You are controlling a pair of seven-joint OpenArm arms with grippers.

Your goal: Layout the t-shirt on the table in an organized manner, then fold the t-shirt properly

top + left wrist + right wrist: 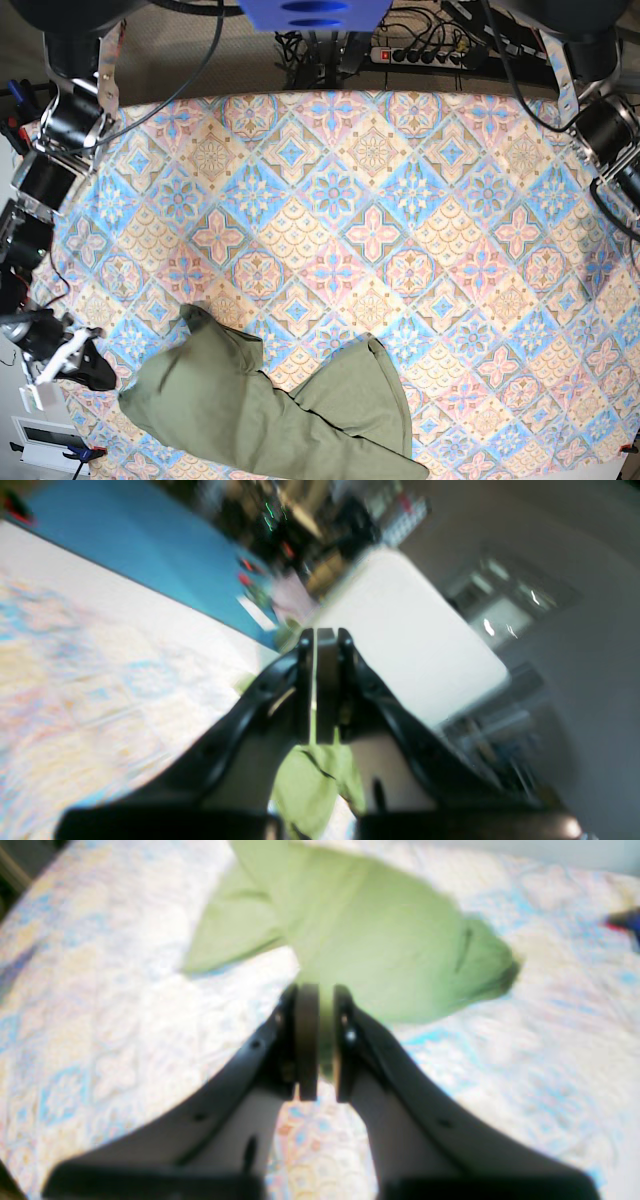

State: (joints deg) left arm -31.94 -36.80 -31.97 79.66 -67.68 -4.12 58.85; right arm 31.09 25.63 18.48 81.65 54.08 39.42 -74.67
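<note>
The olive-green t-shirt [250, 410] lies bunched and creased on the table [370, 230] near its front edge, left of centre. At the shirt's left end, my right gripper [98, 373] is shut on the cloth. In the right wrist view the right gripper [320, 990] pinches the near edge of the t-shirt [360, 940], which spreads away over the table [100, 1015]. My left gripper [320, 635] is raised and shut on nothing, with the t-shirt [315, 780] beyond the fingers and the table [75, 680] to its left. The base view does not show the left gripper.
Cables and a power strip [420, 52] run along the table's far edge. Both arm bases stand at the far corners [70, 110] [605, 130]. A white tabletop [400, 630] and blue floor [140, 545] lie beyond the table. A small dark and red object [625, 920] sits at the right.
</note>
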